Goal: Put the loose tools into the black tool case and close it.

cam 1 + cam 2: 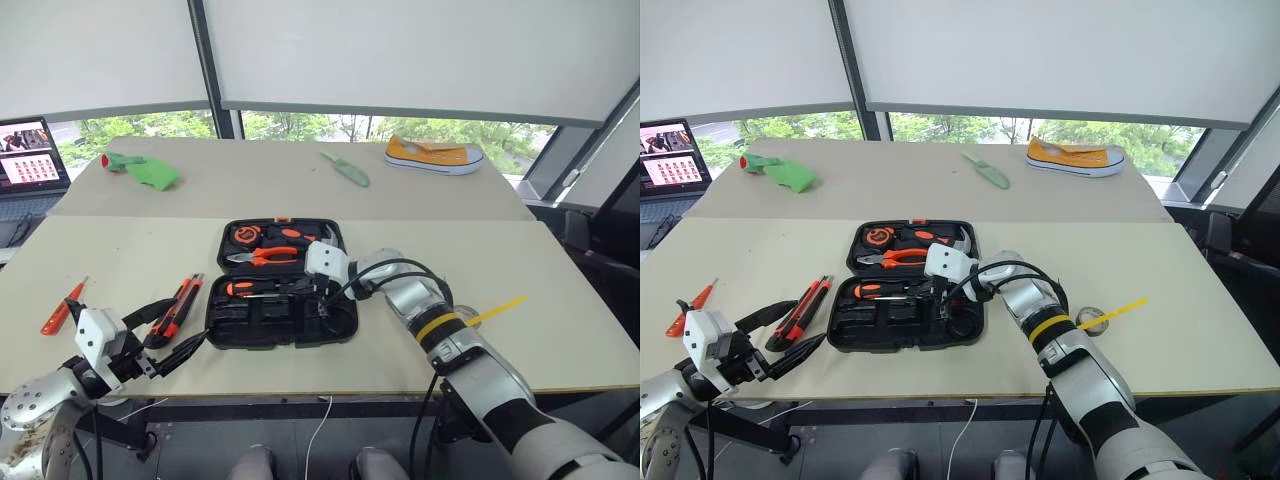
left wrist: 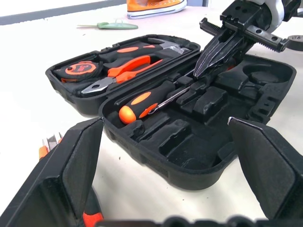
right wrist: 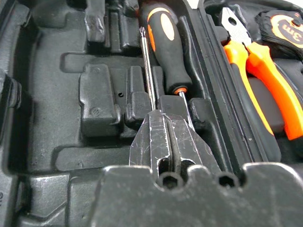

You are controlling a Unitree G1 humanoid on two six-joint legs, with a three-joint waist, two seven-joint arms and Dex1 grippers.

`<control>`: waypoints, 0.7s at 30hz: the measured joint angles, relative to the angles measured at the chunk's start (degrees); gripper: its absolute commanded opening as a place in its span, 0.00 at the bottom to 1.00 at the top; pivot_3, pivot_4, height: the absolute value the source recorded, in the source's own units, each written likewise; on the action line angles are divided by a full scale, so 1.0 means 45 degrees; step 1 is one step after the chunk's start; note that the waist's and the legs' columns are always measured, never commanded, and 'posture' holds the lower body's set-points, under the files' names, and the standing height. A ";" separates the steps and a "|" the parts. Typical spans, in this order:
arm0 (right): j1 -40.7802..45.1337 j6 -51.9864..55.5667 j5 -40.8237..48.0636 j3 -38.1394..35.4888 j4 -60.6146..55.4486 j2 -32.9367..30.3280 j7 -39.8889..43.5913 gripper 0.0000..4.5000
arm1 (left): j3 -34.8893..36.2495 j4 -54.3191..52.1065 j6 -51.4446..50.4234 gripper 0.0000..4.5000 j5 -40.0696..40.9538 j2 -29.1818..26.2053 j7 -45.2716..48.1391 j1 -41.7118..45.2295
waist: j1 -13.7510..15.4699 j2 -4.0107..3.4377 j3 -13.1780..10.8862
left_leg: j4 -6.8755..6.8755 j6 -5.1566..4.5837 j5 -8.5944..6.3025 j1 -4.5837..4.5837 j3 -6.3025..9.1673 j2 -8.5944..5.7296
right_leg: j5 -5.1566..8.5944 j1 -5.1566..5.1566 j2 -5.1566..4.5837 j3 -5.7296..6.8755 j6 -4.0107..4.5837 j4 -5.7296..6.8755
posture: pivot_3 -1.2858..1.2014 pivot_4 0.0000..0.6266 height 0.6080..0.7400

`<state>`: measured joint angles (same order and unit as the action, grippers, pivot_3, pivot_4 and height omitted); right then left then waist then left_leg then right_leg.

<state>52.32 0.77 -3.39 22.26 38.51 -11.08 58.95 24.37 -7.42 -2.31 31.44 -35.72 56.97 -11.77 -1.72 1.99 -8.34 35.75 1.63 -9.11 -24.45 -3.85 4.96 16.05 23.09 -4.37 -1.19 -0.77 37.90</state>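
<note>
**Right hand pinched shut over the screwdriver shaft in the open case**

Closest to me, at the near edge of the counter (image 1: 120, 260), my left hand (image 1: 172, 340) sits low with its two black fingers spread as wide as they go, nothing between them. Just beyond its fingertips I see the orange-black utility knife (image 1: 170, 316) lying on the counter, just left of the black tool case (image 1: 282, 330). Further left, well apart from it, lies the small all-orange screwdriver (image 1: 62, 308).

I see the case lying open and flat in the middle of the counter. Its far half holds orange-handled pliers (image 1: 265, 256) and an orange-black tape measure (image 1: 245, 236). In the near half, a black-and-orange screwdriver (image 2: 144, 100) lies in a recess along the hinge side, handle toward my left.

My right hand (image 2: 206, 66) reaches into the near half from the right, angled downward. Its fingers are pressed together, tips right at the screwdriver's metal shaft (image 3: 149, 80); I cannot tell whether they pinch the shaft or only touch it.

On the far counter lie a green trowel (image 1: 346, 168), a green cloth (image 1: 150, 172) and a yellow shoe (image 1: 434, 155). A yellow strip (image 1: 496, 308) lies to the right of my right arm.
</note>
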 measured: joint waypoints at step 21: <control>-1.0431 -0.0927 0.6467 -0.6423 -0.9814 -0.3513 0.1562 0.99 | 0.6960 0.3876 -0.1064 1.00 0.1841 0.1316 -0.4030 -0.3125 | 0.0250 0.0088 -0.0021 | -0.0003 0.0093 -0.0063 -0.0073 0.0005 0.0008 | 0.0137 0.0022 -0.0028 0.0044 -0.0063 -0.0072 | 0.52 0.24 1.00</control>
<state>5.38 -3.40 25.71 -6.65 -5.66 -26.89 65.97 55.69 10.02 -7.10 39.73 -29.80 38.84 -25.84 -0.59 2.39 -8.43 35.73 2.05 -9.39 -24.77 -3.83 4.99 16.66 23.19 -4.49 -0.99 -1.05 37.57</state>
